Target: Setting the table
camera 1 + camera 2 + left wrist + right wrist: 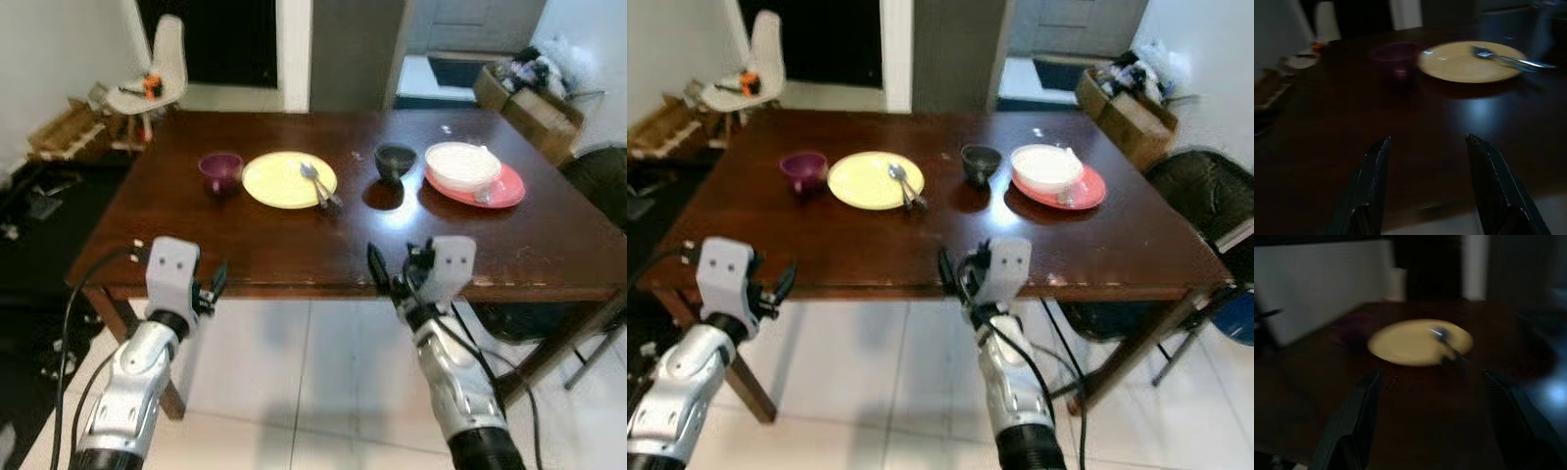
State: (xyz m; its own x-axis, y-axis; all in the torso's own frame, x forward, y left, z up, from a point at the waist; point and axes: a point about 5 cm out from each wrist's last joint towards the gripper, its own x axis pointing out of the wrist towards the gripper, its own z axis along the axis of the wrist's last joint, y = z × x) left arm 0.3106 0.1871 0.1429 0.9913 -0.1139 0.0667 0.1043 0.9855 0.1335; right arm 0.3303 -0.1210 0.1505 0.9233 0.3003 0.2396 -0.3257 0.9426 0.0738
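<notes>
On the dark wooden table a purple cup stands left of a yellow plate. A fork and spoon lie on the plate's right side. Further right are a black cup and a white bowl resting on a red plate. My left gripper hovers open at the table's near edge, left of centre, holding nothing. My right gripper is open and bare too, at the near edge in front of the black cup. Both wrist views look across the tabletop toward the yellow plate.
A white chair stands beyond the table's far left corner, with wooden clutter on the floor beside it. Cardboard boxes sit at the back right. A dark chair is at the table's right end. Pale tile floor lies below me.
</notes>
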